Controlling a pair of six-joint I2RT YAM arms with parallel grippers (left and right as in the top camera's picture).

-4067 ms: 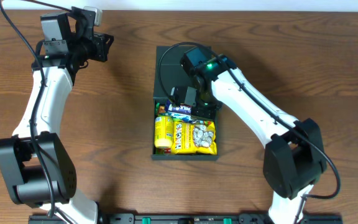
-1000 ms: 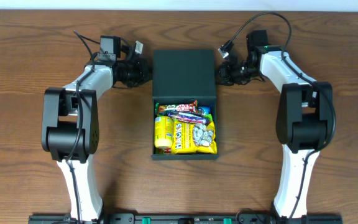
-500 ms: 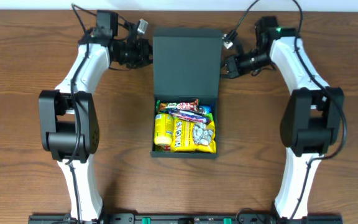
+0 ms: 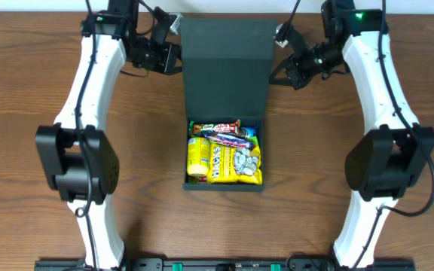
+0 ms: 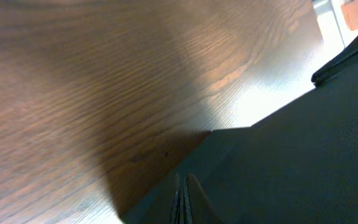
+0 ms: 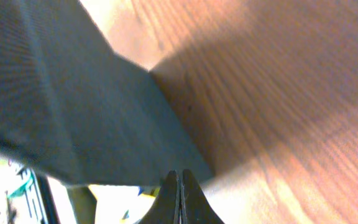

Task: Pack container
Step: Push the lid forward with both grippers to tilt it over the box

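Note:
The container (image 4: pixel 224 187) is a dark green-black box at the table's middle, its base full of snack packets (image 4: pixel 224 159). Its hinged lid (image 4: pixel 224 68) stands tilted up over the far half. My left gripper (image 4: pixel 173 55) is shut and sits against the lid's left edge. My right gripper (image 4: pixel 282 66) is shut and sits against the lid's right edge. In the left wrist view the closed gripper (image 5: pixel 183 202) lies along the dark lid (image 5: pixel 303 155). In the right wrist view the closed gripper (image 6: pixel 180 199) points under the lid (image 6: pixel 73 106), with nothing pinched between the fingers.
The brown wooden table (image 4: pixel 36 211) surrounds the box on all sides. Both arm bases stand near the front edge, the left one (image 4: pixel 77 162) and the right one (image 4: pixel 379 165). Loose cables (image 4: pixel 164 19) hang by each wrist near the lid's far corners.
The right gripper has moved toward the far edge of the table and upward, the left one across toward the lid, and both have closed. The lid has swung up higher. The packets in the base have not moved.

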